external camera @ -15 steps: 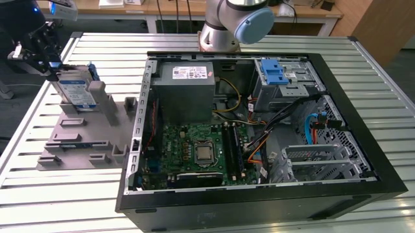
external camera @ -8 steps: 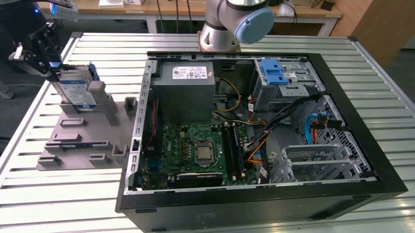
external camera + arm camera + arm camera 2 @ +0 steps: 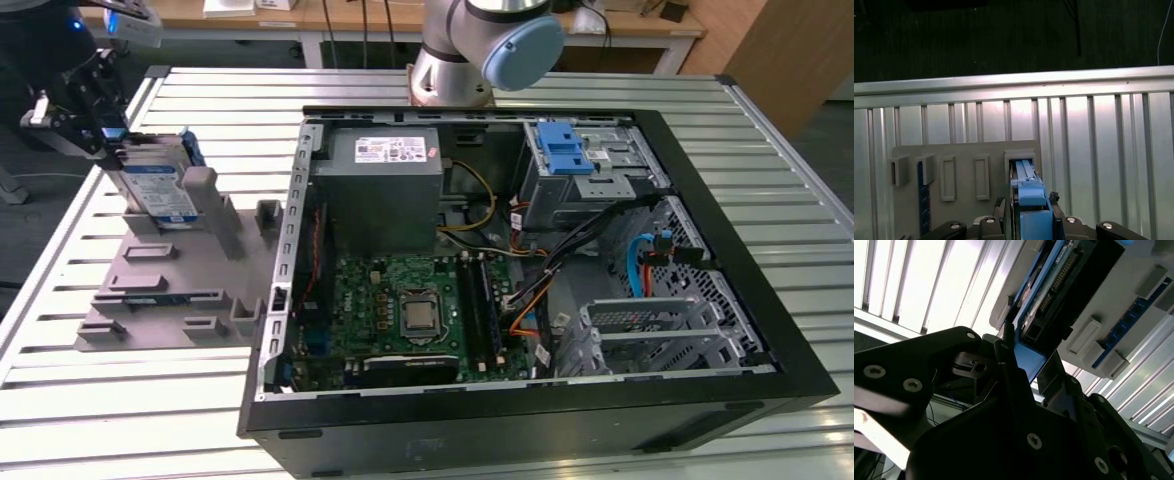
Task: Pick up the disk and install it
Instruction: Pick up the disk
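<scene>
Your gripper (image 3: 118, 148) is clamped on the top end of the disk (image 3: 160, 195). The disk stands upright in the grey stand (image 3: 147, 300).

Open computer case (image 3: 507, 428) on the slatted table (image 3: 787, 170); grey stand (image 3: 160, 290) beside it.

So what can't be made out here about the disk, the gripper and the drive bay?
- Exterior view: the disk's lower end is hidden by the grey stand's posts.
- First wrist view: the disk is seen end-on, so its label face is out of sight; the gripper is cut off by the picture's edge.
- Exterior view: the drive bay's inside is covered by the blue bracket, so what it contains can't be told.
</scene>
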Robot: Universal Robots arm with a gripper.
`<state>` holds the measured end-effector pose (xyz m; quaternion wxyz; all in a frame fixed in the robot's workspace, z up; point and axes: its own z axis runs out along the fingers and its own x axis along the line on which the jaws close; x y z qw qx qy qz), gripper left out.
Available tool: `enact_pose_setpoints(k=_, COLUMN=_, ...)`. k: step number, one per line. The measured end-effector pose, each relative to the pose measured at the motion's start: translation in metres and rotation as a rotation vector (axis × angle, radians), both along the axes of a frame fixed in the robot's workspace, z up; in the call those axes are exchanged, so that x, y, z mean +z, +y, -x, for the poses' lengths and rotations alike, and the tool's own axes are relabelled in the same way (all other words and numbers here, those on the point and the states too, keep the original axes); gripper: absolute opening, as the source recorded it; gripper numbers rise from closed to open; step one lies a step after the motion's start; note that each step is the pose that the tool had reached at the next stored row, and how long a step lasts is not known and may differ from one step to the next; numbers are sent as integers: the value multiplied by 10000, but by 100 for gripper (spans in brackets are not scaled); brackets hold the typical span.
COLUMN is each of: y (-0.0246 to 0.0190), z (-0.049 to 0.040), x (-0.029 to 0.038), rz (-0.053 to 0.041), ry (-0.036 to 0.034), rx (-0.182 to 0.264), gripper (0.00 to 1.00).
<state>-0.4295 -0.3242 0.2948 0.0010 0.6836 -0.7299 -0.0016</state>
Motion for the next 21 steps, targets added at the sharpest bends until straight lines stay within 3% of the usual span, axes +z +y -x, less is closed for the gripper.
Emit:
enact_pose_setpoints(k=14, y=1, z=0, x=-20, rz=9, ry=1, rx=9, gripper=45)
enact_pose_setpoints(k=16, y=1, z=0, x=-20, rz=9, ry=1, rx=9, gripper=45)
enact_pose_setpoints(k=17, y=1, z=0, x=-20, rz=10, ry=0, rx=9, gripper=52)
enact_pose_setpoints(k=21, y=2, z=0, x=-27, rz=29, ry=0, rx=9, gripper=52)
